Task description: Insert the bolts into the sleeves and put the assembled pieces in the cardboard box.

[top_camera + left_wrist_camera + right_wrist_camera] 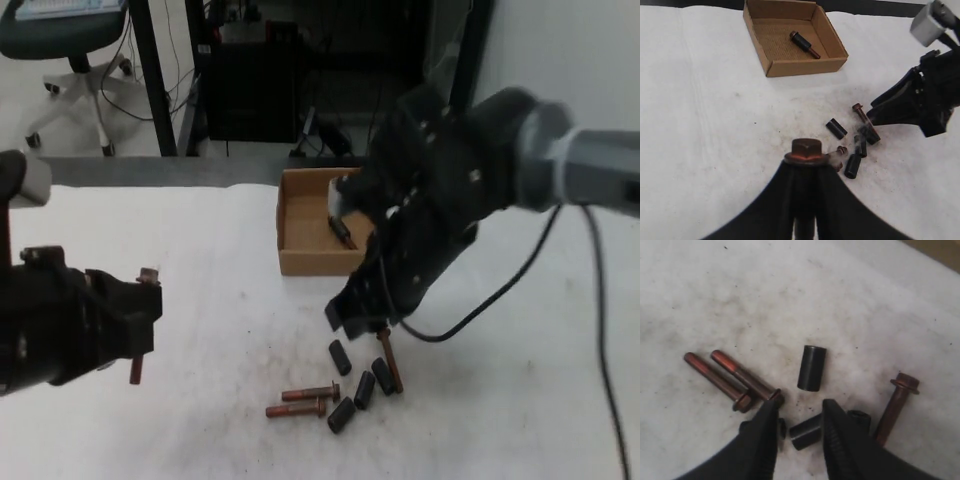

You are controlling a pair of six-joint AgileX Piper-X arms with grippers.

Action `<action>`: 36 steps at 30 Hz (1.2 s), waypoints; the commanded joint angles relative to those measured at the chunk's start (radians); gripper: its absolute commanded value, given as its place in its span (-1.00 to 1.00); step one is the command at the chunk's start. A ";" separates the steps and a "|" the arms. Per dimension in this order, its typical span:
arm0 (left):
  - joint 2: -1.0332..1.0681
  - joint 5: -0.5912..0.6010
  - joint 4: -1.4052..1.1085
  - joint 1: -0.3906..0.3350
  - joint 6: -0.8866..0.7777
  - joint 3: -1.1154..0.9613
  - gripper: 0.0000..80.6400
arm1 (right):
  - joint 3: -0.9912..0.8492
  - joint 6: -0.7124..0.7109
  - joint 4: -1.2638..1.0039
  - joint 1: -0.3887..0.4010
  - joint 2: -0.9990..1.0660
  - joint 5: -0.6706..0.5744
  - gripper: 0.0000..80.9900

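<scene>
**Left pincer** [806, 167]: fingers pressed together on a copper-coloured bolt [805, 149]. The grip sits just under the flanged hex head, and the head stands clear above the fingertips. In the high view the shank hangs down below the fingers, and the pincer is held off the white bench cover [200, 430].

**Right pincer** [799, 407]: fingers spread and lowered over the cluster of loose parts. A black sleeve [807, 432] lies on the cover in the gap between the two fingers. Whether either finger touches it cannot be told.

**Loose parts around the right pincer:**
- A second sleeve [811, 368] lies just beyond the fingertips, apart from them.
- A third sleeve [860, 417] lies close against the outer side of one finger.
- A loose bolt [895, 405] lies just past that third sleeve.
- A pair of bolts [740, 372] lies side by side on the outer side of the other finger, with their heads close to its tip.

**Cardboard box** [805, 67]: open-topped. It sits beyond the right pincer and well ahead of the left pincer. One assembled piece [805, 44], a bolt seated in a sleeve, lies on its floor.
</scene>
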 commanded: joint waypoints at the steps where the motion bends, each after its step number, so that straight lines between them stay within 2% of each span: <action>1: -0.029 0.005 -0.026 0.004 -0.005 0.011 -0.99 | -0.049 -0.007 0.009 0.001 0.055 0.047 -0.30; 10: -0.029 0.005 -0.024 0.004 -0.005 0.011 -0.99 | -0.166 -0.007 0.008 0.011 0.186 0.047 -0.30; 15: -0.029 0.005 -0.024 0.004 0.003 0.011 -0.99 | -0.197 -0.007 0.028 0.031 0.192 0.047 -0.30; 24: -0.029 0.005 -0.024 0.004 0.003 0.011 -0.99 | -0.198 -0.060 0.138 0.030 0.199 0.088 -0.24; 27: -0.029 0.005 -0.024 0.004 0.003 0.011 -0.99 | -0.196 -0.060 0.131 0.030 0.199 0.091 -0.17; 36: -0.029 0.005 -0.024 0.004 0.003 0.011 -0.99 | -0.196 -0.060 0.110 0.030 0.219 0.091 -0.17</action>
